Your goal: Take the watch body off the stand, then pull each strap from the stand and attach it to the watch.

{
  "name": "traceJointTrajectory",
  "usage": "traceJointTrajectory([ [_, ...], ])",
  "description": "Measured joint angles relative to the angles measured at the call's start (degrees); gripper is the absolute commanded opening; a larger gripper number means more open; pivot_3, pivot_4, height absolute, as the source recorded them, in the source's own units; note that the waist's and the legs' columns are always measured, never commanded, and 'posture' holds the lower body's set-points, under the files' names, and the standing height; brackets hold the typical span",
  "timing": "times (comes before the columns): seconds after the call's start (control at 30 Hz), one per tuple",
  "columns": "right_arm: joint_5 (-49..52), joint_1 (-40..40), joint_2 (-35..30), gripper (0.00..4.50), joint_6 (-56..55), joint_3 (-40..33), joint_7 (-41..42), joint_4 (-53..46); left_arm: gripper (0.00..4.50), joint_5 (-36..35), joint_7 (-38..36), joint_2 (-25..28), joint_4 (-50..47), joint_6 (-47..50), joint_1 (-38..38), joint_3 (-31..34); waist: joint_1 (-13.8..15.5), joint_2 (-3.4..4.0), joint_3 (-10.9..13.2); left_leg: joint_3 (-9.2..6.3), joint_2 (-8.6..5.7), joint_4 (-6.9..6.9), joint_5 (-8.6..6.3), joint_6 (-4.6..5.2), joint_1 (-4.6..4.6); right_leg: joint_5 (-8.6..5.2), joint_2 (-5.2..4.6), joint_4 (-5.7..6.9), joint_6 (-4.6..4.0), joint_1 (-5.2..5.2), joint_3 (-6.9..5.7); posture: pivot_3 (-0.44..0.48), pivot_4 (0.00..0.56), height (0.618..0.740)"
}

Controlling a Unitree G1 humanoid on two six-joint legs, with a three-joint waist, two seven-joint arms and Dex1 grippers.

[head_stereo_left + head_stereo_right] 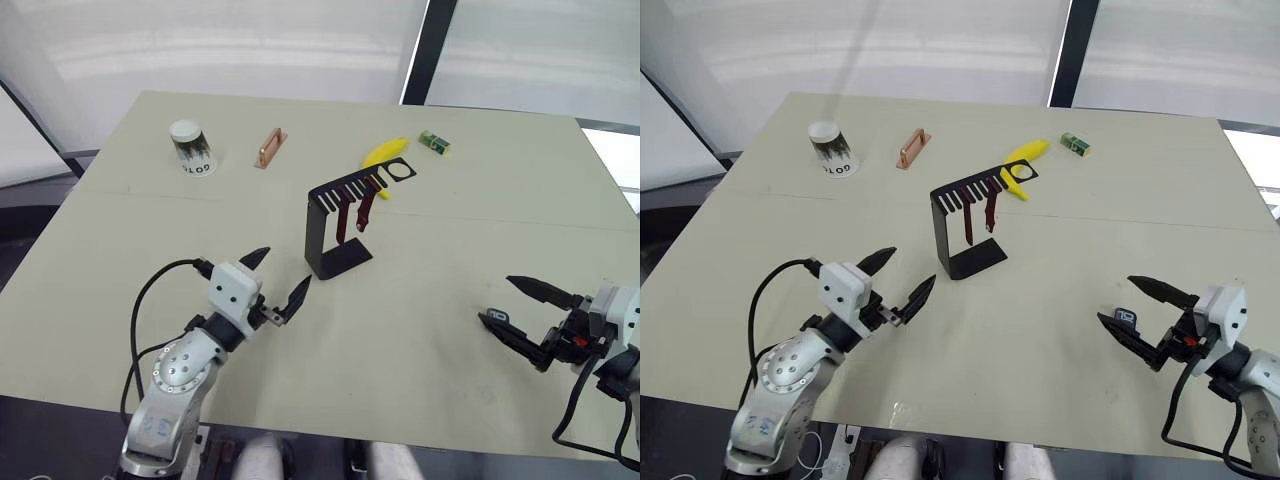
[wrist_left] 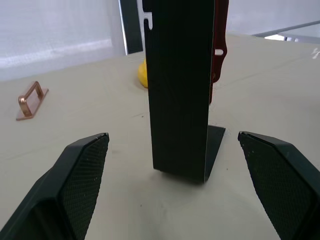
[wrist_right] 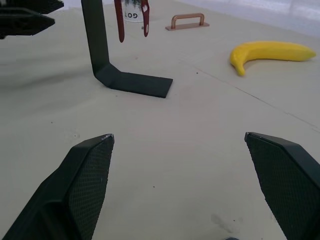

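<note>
Two maroon straps hang side by side from the slotted top arm of the stand, which sits near the middle of the table. The round hole at the far right end of that arm looks empty. Your watch body appears to be off the stand already: a small dark case shows just beside the near finger of the right gripper, at the table's near right. Whether it lies on the table or touches that finger, you cannot tell. The right gripper's fingers are spread wide and grip nothing.

Your left gripper sits near the stand's left side, level with its upright back, fingers also spread wide and empty; its wrist view looks straight at the back of the stand, with one strap peeking past the right edge.

Judging from this, the first step seems done and the strap step is in hand. Your next move probably calls for reaching the left gripper forward to the stand's upright and closing on it to steady the stand.

Farther off lie a banana, a cup, a copper handle and a green box.
</note>
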Motion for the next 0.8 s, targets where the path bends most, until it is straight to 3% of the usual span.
traceJointTrajectory([
  [0.3, 0.53, 0.85, 0.57, 4.46, 2.39, 0.93, 0.11, -4.15, 4.50, 3.03, 1.59, -4.53, 8.01, -2.75, -4.42, -4.11, -0.14, -0.01, 0.00, 0.02, 0.00, 0.05, 0.04, 0.03, 0.00, 0.00, 0.00, 0.02, 0.00, 0.00, 0.00, 0.000, 0.150, 0.725],
  [0.8, 0.50, 2.52, 1.09, 4.46, 3.23, 1.64, -0.51, -6.17, 4.50, 6.72, 8.91, -8.83, 12.59, -3.84, -7.94, -1.07, -0.07, -0.02, 0.01, 0.02, 0.00, 0.05, 0.05, 0.05, -0.01, 0.00, 0.00, 0.03, 0.00, 0.00, -0.02, 0.000, 0.150, 0.725],
])
